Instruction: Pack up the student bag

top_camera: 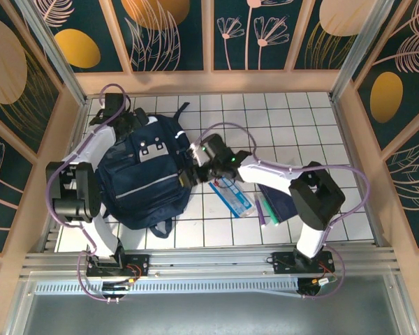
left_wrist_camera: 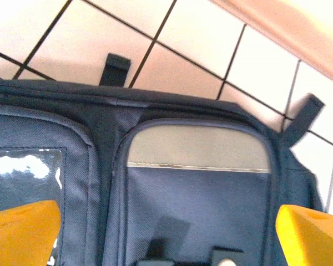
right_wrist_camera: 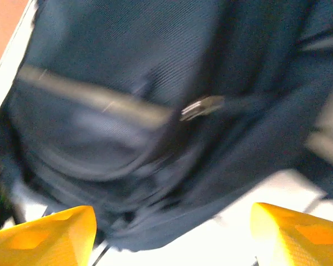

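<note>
1. Over on the far left, the left gripper (top_camera: pixel 120 114) hangs above the far end of the student bag (top_camera: pixel 143 178), near the back-left corner of the white tiled table (top_camera: pixel 293 118).
2. On its wrist camera the left gripper (left_wrist_camera: pixel 167 224) is spread wide. One yellow finger (left_wrist_camera: pixel 22 230) sits in each lower corner, with nothing pinched between them.
3. Right below it is the student bag (left_wrist_camera: pixel 200 199), with the light grey flap (left_wrist_camera: pixel 197 147) in the middle. A glossy clear window (left_wrist_camera: pixel 25 166) sits to the flap's left, and two dark strap ends (left_wrist_camera: pixel 115 67) poke out onto the tiles.
4. From above, the bag lies flat on the left half of the table between the two arms. Its front faces up and dark straps trail off its near end.
5. Moving right, the right gripper (top_camera: pixel 194 171) sits at the bag's right edge.
6. Its wrist view is blurred, but the right gripper (right_wrist_camera: pixel 173 221) has its jaws apart and grips nothing. The navy fabric (right_wrist_camera: pixel 127 55) and a metal zip pull (right_wrist_camera: pixel 202 106) lie ahead of it.
7. Just right of that gripper, a blue-and-white flat packet (top_camera: pixel 230 197) lies on the tiles.
8. Next come thin purple and green sticks (top_camera: pixel 262 209), lying beside a dark-blue book (top_camera: pixel 285 201) that is partly under the right arm.
</note>
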Robot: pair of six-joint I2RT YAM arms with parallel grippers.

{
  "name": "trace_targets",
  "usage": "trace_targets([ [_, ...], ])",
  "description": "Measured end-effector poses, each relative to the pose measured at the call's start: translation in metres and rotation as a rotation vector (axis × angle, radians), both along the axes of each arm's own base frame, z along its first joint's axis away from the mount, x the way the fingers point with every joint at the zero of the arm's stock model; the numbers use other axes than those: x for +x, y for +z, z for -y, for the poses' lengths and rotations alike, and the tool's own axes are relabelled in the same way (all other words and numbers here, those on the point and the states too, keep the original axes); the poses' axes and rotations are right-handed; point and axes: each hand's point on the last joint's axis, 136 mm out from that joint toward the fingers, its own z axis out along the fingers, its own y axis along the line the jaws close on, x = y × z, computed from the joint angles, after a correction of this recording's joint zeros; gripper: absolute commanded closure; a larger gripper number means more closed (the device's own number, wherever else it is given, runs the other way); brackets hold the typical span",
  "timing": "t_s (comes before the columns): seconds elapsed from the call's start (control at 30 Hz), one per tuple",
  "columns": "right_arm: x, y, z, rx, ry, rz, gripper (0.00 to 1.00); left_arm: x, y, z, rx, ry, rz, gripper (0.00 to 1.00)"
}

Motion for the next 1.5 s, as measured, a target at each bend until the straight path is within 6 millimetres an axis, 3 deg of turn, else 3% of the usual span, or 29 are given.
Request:
trace_targets([
  [0.07,0.022,0.005,0.006,-0.007,-0.07,0.009,0.23,-0.016,0.009,0.0,-0.01,0.006,-0.009,0.01],
  [0.17,0.043,0.006,-0.013,0.004,-0.116,-0.007,0.24,-0.066,0.0,-0.006,-0.017,0.051,-0.068,0.01],
  [0.33,0.058,-0.029,-0.035,-0.025,-0.176,-0.103,0.26,-0.169,-0.057,-0.026,0.026,0.169,-0.281,0.01],
  [0.4,0.062,-0.046,-0.037,-0.049,-0.201,-0.142,0.3,-0.198,-0.079,-0.032,0.047,0.204,-0.356,0.01],
  [0.47,0.064,-0.058,-0.039,-0.061,-0.21,-0.169,0.42,-0.217,-0.098,-0.034,0.046,0.222,-0.412,0.01],
  [0.53,0.065,-0.06,-0.044,-0.049,-0.212,-0.196,0.8,-0.224,-0.113,-0.033,0.031,0.236,-0.442,0.01],
  [0.57,0.065,-0.059,-0.045,-0.038,-0.212,-0.208,0.96,-0.222,-0.116,-0.032,0.022,0.242,-0.445,0.01],
  [0.6,0.065,-0.056,-0.048,-0.023,-0.212,-0.217,1.0,-0.218,-0.12,-0.031,0.011,0.245,-0.442,0.01],
  [0.77,0.078,-0.045,-0.037,0.047,-0.266,-0.218,1.0,-0.19,-0.129,-0.021,-0.041,0.228,-0.414,0.02],
  [0.9,0.095,-0.037,0.004,0.067,-0.353,-0.222,1.0,-0.14,-0.121,0.0,-0.105,0.165,-0.325,0.01],
  [1.03,0.124,-0.035,0.046,0.072,-0.445,-0.217,1.0,-0.088,-0.098,0.022,-0.154,0.105,-0.209,0.01],
  [1.2,0.158,-0.038,0.082,0.092,-0.524,-0.213,1.0,-0.046,-0.062,0.027,-0.157,0.06,-0.066,0.01],
  [1.37,0.182,-0.042,0.075,0.162,-0.544,-0.249,0.98,-0.021,-0.03,0.03,-0.097,-0.024,0.007,0.01],
  [1.5,0.182,-0.034,0.058,0.222,-0.501,-0.278,0.74,-0.032,0.0,0.044,-0.091,-0.151,0.075,0.01],
])
